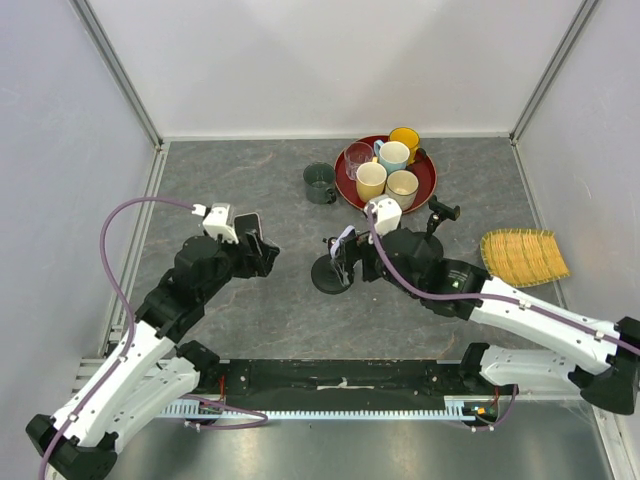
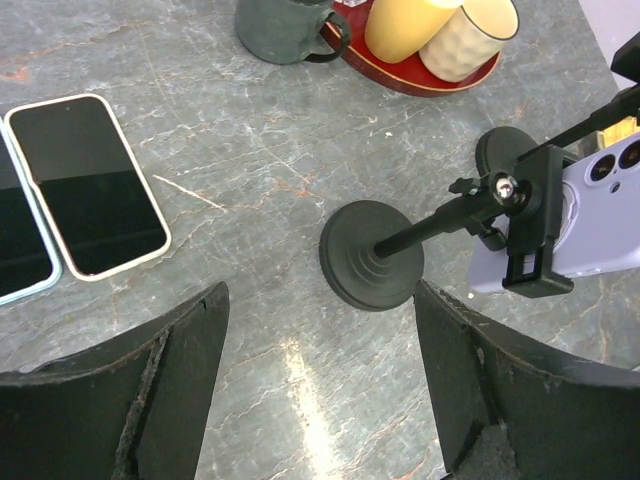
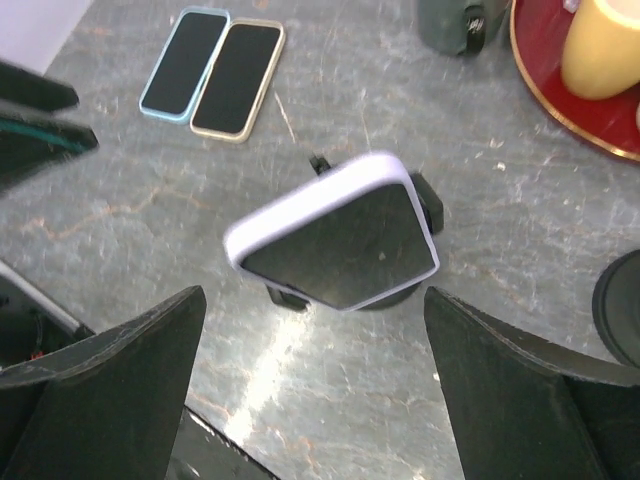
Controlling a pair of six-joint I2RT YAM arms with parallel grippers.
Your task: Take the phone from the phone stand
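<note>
Two lenses (image 2: 601, 168) on phone (image 2: 605, 235) back, left wrist; screen (image 3: 342, 246), right wrist.

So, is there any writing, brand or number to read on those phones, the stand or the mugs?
No readable text anywhere.
The phone in the phone stand: screen dark and blank, no logo showing.
The pale-cased phone and the blue-cased phone lying flat: screens dark.
The dark green mug: plain.
</note>
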